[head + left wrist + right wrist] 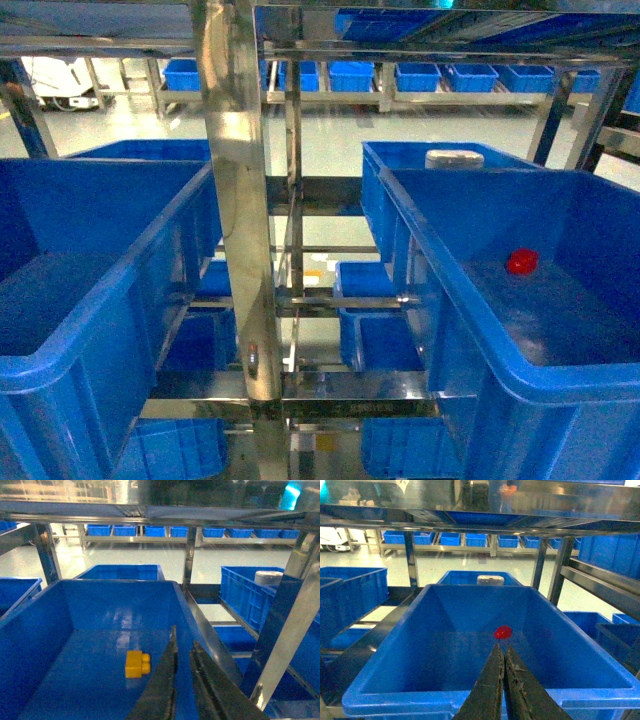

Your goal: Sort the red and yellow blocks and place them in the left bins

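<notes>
1. The red block (503, 632) is shown on the floor of the right-hand blue crate (395, 690), just below and right of centre of the right wrist frame; in the head view it appears at centre right, towards the back of that crate.
2. The yellow block (137, 663) is shown lying on the floor of the left-hand blue crate (30, 645), lower centre of the left wrist frame (its studs face the right of the frame). In the head view this block is not seen.
3. The right gripper (502, 680) is seen at the bottom centre of its frame, fingers pressed together with nothing between them, pointing towards the red block but well short of it.
4. The left gripper (183, 675) is seen at the bottom of its frame, fingers separated only by a narrow slit and holding nothing, just right of the yellow block and apart from it.
5. Step judged in hand: the yellow block is taken as already binned on the left; the red block is not yet grasped.
6. Next move, as judged: the right fingers must be spread, lowered over the red block and closed on it before it is carried across the steel upright (240, 230) to a left crate.
</notes>
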Robot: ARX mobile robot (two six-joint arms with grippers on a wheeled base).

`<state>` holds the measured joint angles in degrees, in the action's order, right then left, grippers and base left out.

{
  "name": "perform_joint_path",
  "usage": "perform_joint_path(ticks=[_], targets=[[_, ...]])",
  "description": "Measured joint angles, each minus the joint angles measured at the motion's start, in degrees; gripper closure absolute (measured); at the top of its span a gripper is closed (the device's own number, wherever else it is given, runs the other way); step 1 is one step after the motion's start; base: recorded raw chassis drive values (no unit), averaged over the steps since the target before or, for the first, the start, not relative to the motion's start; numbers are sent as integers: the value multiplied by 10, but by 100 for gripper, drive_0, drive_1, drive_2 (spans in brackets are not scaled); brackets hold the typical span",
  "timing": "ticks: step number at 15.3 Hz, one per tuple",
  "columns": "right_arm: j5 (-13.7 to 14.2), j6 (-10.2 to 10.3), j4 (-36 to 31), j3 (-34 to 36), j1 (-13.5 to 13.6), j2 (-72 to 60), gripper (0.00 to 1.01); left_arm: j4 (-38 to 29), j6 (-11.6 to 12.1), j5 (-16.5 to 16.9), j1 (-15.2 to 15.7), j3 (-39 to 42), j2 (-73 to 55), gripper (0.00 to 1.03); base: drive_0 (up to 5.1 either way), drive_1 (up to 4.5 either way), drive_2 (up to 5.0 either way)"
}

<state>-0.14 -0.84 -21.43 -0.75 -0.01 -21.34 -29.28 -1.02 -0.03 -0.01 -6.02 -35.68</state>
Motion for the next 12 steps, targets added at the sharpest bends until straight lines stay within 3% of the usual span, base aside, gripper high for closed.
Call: perform_joint_path(ticks=[1,9,11,12], targets=[[0,0,16,0,0,18,99,11,-1,0,0,9,19,102,0,0,0],[0,2,114,0,0,113,99,87,1,0,0,52,147,101,0,0,0],[1,2,219,-1,0,201,99,118,2,-1,0,52,184,101,0,0,0],[1,2,207,-3,0,211,99,132,2,0,0,52,196,101,0,0,0]])
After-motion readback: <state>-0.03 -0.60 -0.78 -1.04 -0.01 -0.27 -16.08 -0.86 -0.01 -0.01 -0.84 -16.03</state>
